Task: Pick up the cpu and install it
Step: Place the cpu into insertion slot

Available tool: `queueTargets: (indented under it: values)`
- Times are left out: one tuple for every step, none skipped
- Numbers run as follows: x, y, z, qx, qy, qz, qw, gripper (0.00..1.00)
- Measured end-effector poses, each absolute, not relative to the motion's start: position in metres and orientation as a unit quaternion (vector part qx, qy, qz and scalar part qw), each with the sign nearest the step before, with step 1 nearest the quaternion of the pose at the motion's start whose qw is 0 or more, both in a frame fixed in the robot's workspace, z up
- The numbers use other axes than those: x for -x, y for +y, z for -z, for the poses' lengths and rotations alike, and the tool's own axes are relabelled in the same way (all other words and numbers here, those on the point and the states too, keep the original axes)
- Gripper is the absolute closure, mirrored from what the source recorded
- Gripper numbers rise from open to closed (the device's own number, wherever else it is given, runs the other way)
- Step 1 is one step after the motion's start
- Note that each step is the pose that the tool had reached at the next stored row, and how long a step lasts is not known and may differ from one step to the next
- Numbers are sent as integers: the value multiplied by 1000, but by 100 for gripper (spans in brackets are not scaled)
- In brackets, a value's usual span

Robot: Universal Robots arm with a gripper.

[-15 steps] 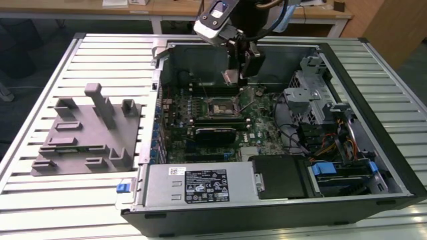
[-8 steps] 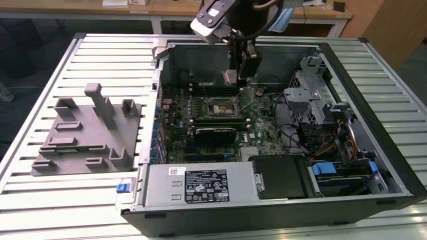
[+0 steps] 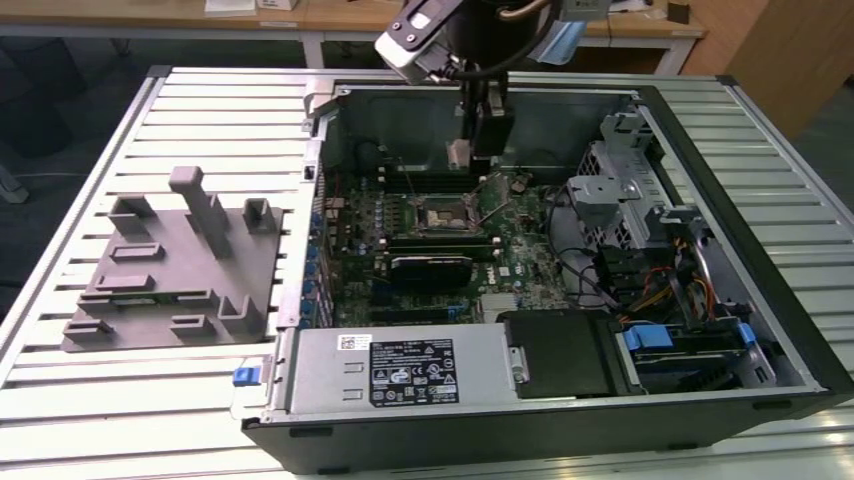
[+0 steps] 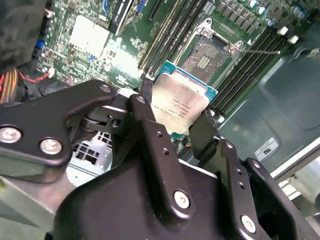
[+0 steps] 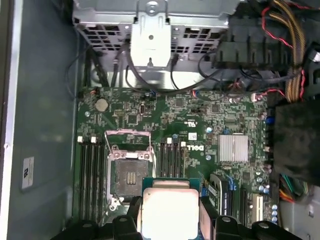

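Note:
The cpu, a flat square chip with a shiny metal top, sits clamped between my black fingers; my gripper is shut on it. In the first wrist view the cpu hangs above the green motherboard, just beside the socket, whose metal frame stands open. In the exterior view my gripper hovers inside the open computer case, above and slightly behind the socket, with the cpu seen edge-on.
A grey moulded tray lies on the slatted table at the exterior view's left of the case. Inside the case are a power supply, drive cages, cables and memory slots flanking the socket.

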State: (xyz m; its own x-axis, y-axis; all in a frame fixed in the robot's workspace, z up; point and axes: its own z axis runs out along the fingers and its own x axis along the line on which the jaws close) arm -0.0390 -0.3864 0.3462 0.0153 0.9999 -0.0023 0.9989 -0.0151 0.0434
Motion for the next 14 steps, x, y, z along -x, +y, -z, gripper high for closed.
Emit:
queueTargets:
  values:
    - [39,-386,-346,-717,697,-14,16,46]
    - [39,-386,-346,-722,691,-14,16,46]
    - [39,-386,-346,-727,686,-14,17,46]
    - [39,-386,-346,-732,681,-14,17,46]
    - [39,-386,-346,-736,676,-14,17,46]
    - [39,-386,-346,-741,671,-14,17,46]
    - [39,-386,-346,-745,666,-14,17,46]
    - [39,-386,-345,-750,661,-13,17,46]
    - [39,-386,-345,-755,655,-13,17,46]
    - [39,-386,-345,-761,648,-13,17,46]
    - [39,-386,-345,-766,642,-13,17,46]
    - [39,-386,-345,-772,635,-13,17,46]
    - [39,-386,-345,-777,629,-13,18,46]
    - [39,-386,-345,-783,621,-13,18,46]
